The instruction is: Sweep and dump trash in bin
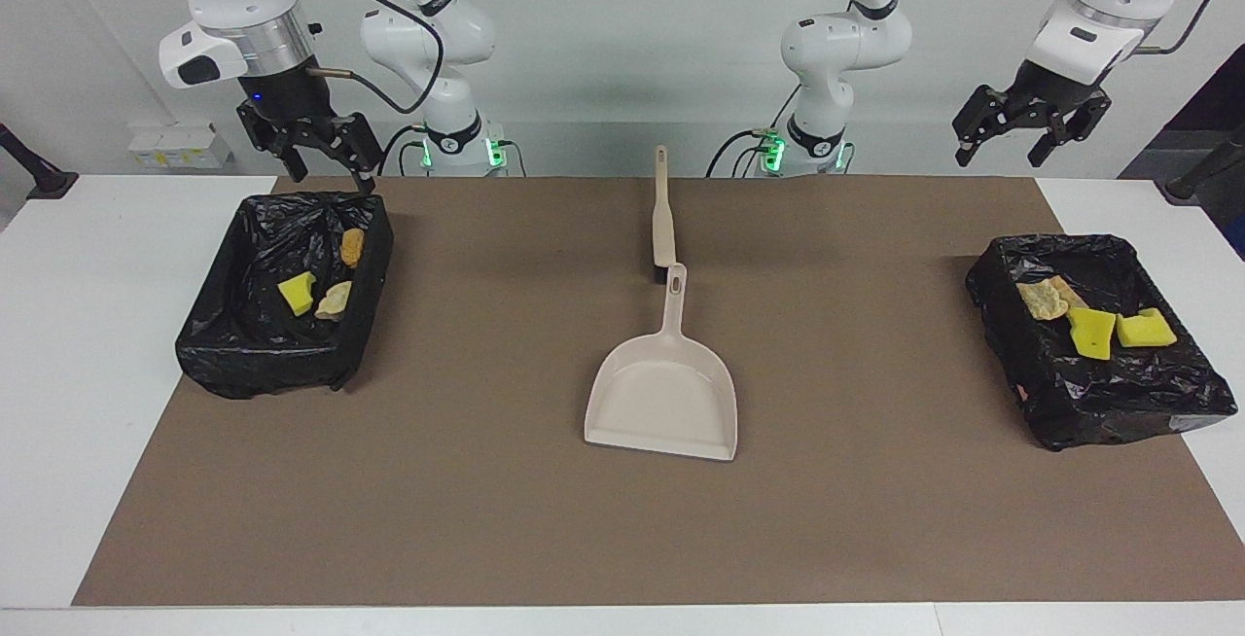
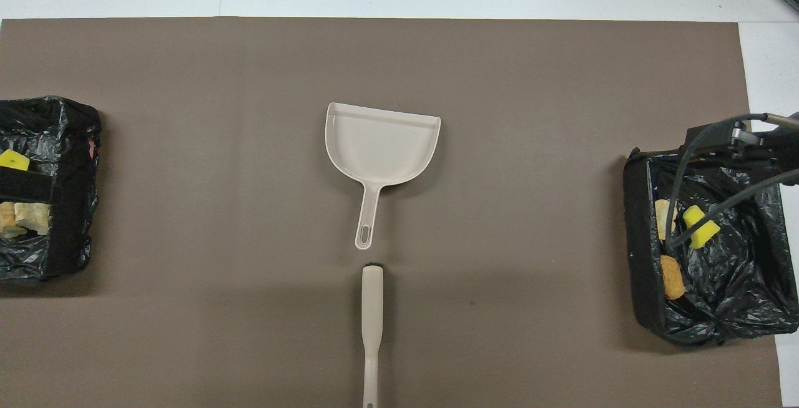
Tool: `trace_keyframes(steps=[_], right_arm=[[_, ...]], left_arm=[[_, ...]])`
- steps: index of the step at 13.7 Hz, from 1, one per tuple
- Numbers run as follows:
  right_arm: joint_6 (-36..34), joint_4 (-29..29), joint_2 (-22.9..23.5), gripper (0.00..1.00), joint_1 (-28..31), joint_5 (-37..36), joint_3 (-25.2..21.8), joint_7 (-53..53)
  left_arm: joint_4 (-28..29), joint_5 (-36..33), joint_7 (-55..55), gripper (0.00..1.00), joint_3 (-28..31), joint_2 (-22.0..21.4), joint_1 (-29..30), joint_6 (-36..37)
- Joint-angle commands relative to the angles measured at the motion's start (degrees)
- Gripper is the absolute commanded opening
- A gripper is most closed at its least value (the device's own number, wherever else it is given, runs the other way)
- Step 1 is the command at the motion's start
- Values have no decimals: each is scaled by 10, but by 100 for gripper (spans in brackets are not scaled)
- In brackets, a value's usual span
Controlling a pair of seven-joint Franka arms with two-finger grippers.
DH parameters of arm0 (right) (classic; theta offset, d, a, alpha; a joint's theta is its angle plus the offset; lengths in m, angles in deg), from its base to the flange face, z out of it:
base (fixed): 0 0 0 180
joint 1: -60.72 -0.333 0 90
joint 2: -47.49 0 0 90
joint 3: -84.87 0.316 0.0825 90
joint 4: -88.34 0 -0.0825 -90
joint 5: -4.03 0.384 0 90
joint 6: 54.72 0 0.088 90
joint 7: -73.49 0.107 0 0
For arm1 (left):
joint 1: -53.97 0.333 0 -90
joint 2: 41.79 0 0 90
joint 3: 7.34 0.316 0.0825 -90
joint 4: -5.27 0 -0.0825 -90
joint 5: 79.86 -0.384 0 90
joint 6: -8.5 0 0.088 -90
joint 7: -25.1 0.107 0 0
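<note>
**Trash in both bins, dustpan and brush idle at mid-table**

A white table (image 1: pixel 117 354) carries a large brown mat (image 1: pixel 486 519) that covers most of its top. The wall at the robots' end is plain white, with a small white socket box (image 1: pixel 175 145) at its foot near the right arm's end.

Clock directions are read in the facing view. At 9 o'clock from the mat's middle sits a bin lined with a black bag (image 1: pixel 282 296), toward the right arm's end. In it lies trash (image 1: pixel 298 293): one yellow sponge chunk and two tan-brown lumps. At 3 o'clock, toward the left arm's end, a second black-lined bin (image 1: pixel 1094 344) holds more trash (image 1: pixel 1091 330): two yellow chunks and a tan lump or two.

At the middle lies a beige dustpan (image 1: pixel 663 401), its handle pointing to 12 o'clock. A beige brush (image 1: pixel 663 218) lies in line with it, nearer to the robots, its head just beside the pan's handle tip.

The right pincer (image 1: pixel 326 169) hangs high by the 9 o'clock bin's end away from the robots, released and empty. The left pincer (image 1: pixel 1002 145) hangs high by the 3 o'clock bin, also released and empty.
</note>
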Motion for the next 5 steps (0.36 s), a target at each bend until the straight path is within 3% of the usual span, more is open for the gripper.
trace_keyframes(steps=[1,5], right_arm=[[-9,10,5,100,5,10,0,-6],[-9,10,5,100,5,10,0,-5]], left_arm=[[-10,6,-10,100,3,-1,-4,22],[-5,7,-3,100,5,-13,-4,22]])
